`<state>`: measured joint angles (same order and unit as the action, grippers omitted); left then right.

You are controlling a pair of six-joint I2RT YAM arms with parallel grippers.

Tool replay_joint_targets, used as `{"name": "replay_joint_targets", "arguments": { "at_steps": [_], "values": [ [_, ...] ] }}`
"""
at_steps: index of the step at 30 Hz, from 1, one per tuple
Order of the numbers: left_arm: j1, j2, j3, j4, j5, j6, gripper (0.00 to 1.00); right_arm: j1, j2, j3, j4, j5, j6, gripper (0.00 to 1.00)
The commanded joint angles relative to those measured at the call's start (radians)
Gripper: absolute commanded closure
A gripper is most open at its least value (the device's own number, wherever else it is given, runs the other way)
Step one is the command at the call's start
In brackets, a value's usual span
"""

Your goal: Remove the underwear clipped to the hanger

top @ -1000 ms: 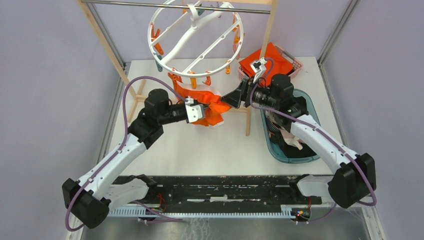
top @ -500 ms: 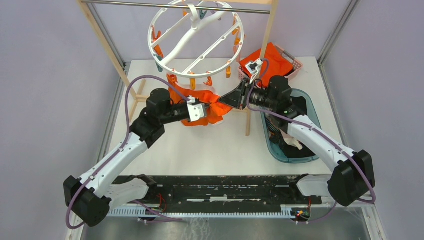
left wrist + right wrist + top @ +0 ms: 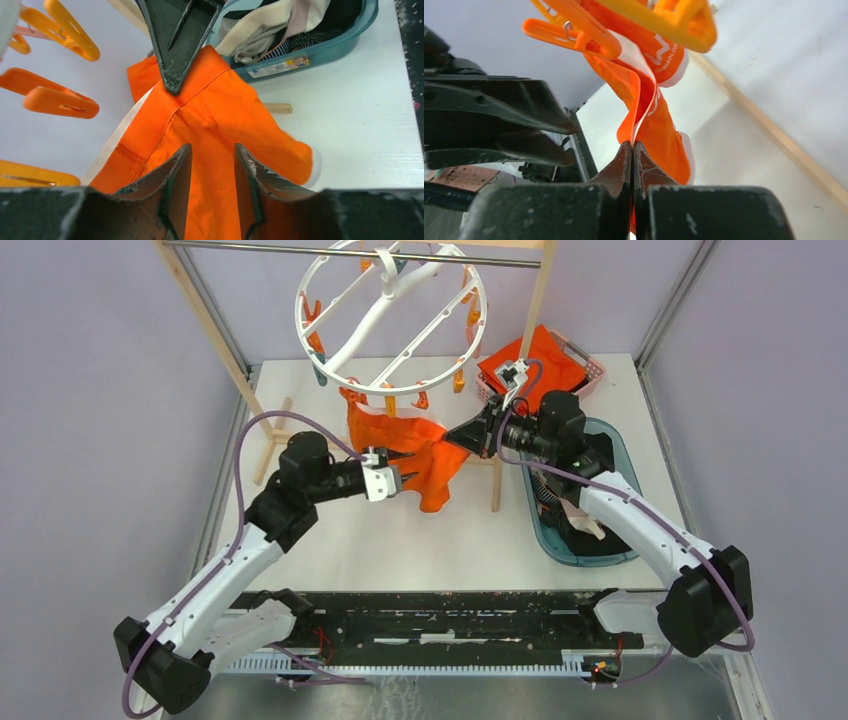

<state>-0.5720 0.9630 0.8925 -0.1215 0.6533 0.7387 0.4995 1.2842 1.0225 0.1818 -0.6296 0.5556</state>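
Changing hands: the grip on the orange underwear (image 3: 405, 452) has passed from the left arm to the right within the last second.
Left gripper (image 3: 212, 150): it was clamped on the cloth; now its jaws stand partly apart, holding nothing, and it has drawn back towards its own side, with the garment just beyond its fingertips.
Right gripper (image 3: 632, 147): it was wide a second ago; now it is pressed fully together on the white-trimmed edge of the garment, at its right-hand corner.
Underwear: it was bunched between the two arms and now hangs longer and looser below the hanger (image 3: 385, 290). Its upper left part runs up to the orange pegs (image 3: 574, 32), and it looks still clipped there.
Nearby: a blue tub (image 3: 628, 465) of other clothes sits under the right arm.
Meaning for the task: the garment is not yet free; the right arm is now placed to pull it off the pegs.
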Motion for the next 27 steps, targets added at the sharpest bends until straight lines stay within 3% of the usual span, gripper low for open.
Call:
{"name": "replay_joint_targets", "arguments": {
  "at_steps": [1, 4, 9, 18, 27],
  "values": [
    [-0.002, -0.076, 0.003, -0.045, 0.032, 0.062, 0.48, -0.019, -0.034, 0.042, 0.015, 0.032, -0.044, 0.99],
    [0.013, -0.100, 0.022, -0.032, -0.021, 0.001, 0.29, -0.022, -0.046, 0.042, -0.002, 0.044, -0.077, 1.00],
    [0.068, -0.119, 0.028, 0.180, -0.280, -0.312, 0.15, -0.022, -0.054, 0.039, -0.011, 0.044, -0.096, 1.00],
    [0.100, -0.126, 0.135, 0.120, -0.569, -0.583, 0.14, -0.022, -0.028, 0.050, -0.009, 0.036, -0.090, 1.00],
    [0.106, -0.139, 0.247, 0.012, -0.749, -0.594, 0.13, -0.017, -0.006, 0.097, -0.021, -0.013, -0.074, 1.00]
  ]
}}
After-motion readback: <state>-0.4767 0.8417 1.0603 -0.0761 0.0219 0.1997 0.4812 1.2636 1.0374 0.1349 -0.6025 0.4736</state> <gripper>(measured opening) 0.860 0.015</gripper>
